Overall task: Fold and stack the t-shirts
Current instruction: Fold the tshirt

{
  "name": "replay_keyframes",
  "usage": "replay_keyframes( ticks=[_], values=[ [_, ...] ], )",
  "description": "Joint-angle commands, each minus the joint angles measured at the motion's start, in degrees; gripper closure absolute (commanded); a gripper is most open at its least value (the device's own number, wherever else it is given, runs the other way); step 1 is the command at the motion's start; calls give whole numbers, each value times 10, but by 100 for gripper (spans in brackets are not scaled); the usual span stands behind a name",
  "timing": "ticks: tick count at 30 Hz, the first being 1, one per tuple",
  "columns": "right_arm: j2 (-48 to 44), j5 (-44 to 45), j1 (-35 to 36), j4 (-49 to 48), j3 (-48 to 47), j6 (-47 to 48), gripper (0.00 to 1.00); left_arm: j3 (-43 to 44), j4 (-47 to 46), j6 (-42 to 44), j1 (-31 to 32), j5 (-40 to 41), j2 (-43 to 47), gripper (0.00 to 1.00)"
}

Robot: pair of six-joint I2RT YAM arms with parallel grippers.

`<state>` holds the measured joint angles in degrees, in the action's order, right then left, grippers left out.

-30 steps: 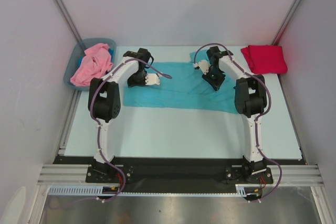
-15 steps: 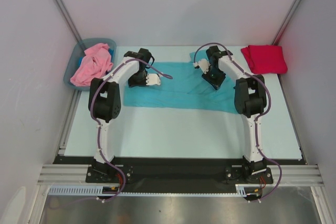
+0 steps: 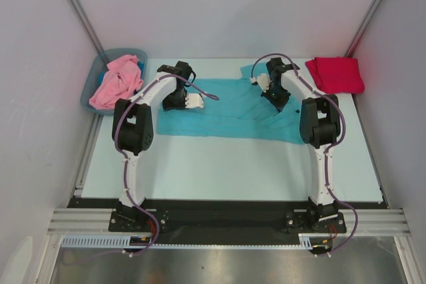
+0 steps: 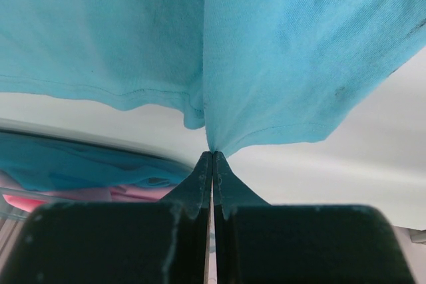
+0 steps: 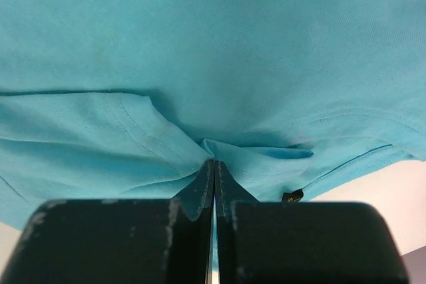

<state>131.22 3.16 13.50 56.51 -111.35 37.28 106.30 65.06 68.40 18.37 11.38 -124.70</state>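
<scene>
The teal t-shirt [image 3: 226,110] lies spread across the middle of the table. My left gripper [image 3: 169,103] is at its left edge, shut on the hem [image 4: 219,139], which bunches into the fingertips [image 4: 212,154]. My right gripper [image 3: 281,103] is down on the shirt's right part, shut on a pinched fold of the teal cloth [image 5: 229,151] near its collar label [image 5: 291,196]. A folded red t-shirt [image 3: 335,74] rests at the back right corner. A crumpled pink t-shirt [image 3: 117,81] lies in the bin.
The grey-blue bin [image 3: 136,52] stands at the back left, off the table's edge, and shows in the left wrist view [image 4: 80,164] beyond the fingers. White enclosure walls close in the back and both sides.
My right gripper has shut on the teal cloth and shifted slightly right and back, drawing creases toward it. The left arm has not moved.
</scene>
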Motion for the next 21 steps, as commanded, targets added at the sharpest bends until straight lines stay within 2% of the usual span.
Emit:
replay_keyframes(
  ticks=[1,15,17,18,21],
  values=[
    [-31,-3,-3,-5,-11,-2,100,4,2,-5,4,-13,8,100],
    [-32,20,-8,-15,-82,3,100,9,-13,-13,3,-14,10,100],
    [-28,21,-22,-24,-83,-16,85,8,-13,-15,3,-13,9,100],
    [-25,15,-31,-25,-87,-27,72,8,-13,-16,3,-13,9,100],
    [-8,-53,-72,-5,-101,-81,69,-2,-18,-21,3,-12,13,100]
  ],
)
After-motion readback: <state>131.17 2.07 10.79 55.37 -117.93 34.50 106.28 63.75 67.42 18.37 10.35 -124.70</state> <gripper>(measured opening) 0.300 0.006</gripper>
